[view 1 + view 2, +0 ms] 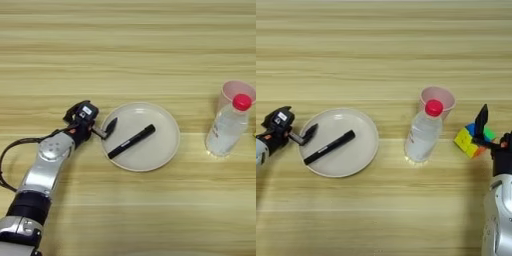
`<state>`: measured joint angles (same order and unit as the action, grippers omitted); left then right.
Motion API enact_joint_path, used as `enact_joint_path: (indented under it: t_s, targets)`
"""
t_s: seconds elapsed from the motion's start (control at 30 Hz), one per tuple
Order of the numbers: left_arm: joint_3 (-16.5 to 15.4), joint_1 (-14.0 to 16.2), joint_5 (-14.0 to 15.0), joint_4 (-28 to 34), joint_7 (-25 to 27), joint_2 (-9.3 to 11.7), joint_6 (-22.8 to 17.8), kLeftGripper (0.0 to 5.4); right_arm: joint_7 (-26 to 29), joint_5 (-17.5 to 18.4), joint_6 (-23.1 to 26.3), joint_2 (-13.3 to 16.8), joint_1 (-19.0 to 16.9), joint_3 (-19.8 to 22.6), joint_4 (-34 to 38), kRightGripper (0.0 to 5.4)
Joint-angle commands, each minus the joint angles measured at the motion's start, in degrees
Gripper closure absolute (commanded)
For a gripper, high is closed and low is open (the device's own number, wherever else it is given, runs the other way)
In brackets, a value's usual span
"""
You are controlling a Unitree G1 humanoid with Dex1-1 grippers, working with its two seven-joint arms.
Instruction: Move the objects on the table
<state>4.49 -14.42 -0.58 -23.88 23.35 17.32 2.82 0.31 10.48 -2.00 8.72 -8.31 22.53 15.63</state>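
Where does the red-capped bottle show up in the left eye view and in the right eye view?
Left eye view: the bottle stands near the right edge, in front of a pink cup.
Right eye view: the bottle sits right of centre, between the plate and the coloured block.
Shared landmark: the black marker lying on the plate.

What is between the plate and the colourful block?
In the right eye view, the clear bottle with its red cap stands between the plate and the block, with a pink cup just behind it.
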Motion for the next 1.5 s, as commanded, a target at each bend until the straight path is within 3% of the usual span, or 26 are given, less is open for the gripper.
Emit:
enact_joint_path:
  t_s: [0.03, 0.47, 0.77, 1.07, 1.33, 1.5]
  targets:
    - [-2.0, 0.7, 0.5, -0.5, 0.5, 2.1, -0.3, 0.02, -0.3, -0.3, 0.2, 0.0, -0.2, -0.1, 0.1, 0.0]
    - [-8.0, 2.3, 1.0, -8.3, 0.0, 7.4, 2.6, 0.02, -0.3, -0.3, 0.1, 0.1, -0.1, 0.0, -0.2, 0.0]
    - [-9.5, 2.1, 1.3, -9.3, 0.4, 7.8, 3.7, 0.02, -0.4, -0.4, 0.0, 0.1, 0.0, -0.2, -0.2, 0.0]
    - [-11.7, 1.8, 1.7, -10.6, 0.7, 10.7, 4.0, 0.02, -0.5, -0.6, -0.1, -0.1, 0.0, -0.2, -0.1, 0.0]
    - [-11.4, 1.9, 2.6, -8.1, 0.7, 9.4, 3.9, 0.02, -0.3, -0.7, -0.2, 0.1, 0.5, -0.3, -0.8, 0.0]
    - [-10.8, 0.8, 4.0, -5.5, 1.2, 7.0, 5.0, 0.02, -0.4, -0.9, -0.3, -0.2, 1.0, -0.9, -1.2, 0.0]
